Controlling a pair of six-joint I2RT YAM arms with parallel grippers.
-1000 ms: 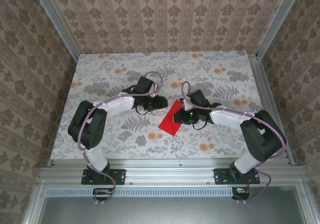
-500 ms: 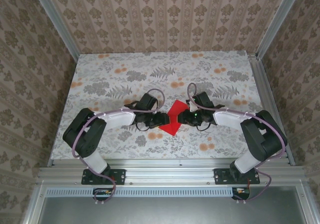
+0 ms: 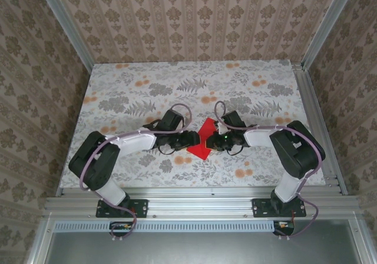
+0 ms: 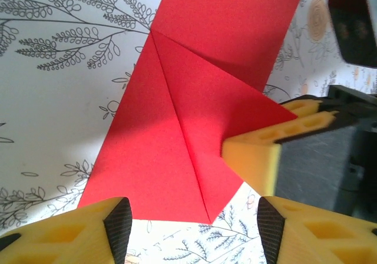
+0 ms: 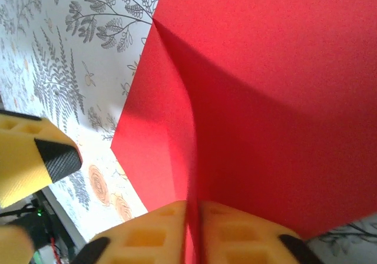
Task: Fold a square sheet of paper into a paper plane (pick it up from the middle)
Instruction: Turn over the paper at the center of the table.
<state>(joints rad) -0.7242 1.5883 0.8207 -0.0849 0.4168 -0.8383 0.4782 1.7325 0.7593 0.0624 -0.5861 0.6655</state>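
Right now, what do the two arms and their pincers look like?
Both the left arm and the right arm have pale links, black joints and a purple cable alongside. The left pincer and right pincer have yellow fingers with black pads. A green light glows on the right arm.

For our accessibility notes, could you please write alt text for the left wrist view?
A red square sheet of paper on a floral table, folded in half with one flap lifted. The right claw pinches one flap's corner; the left claw hangs open below.
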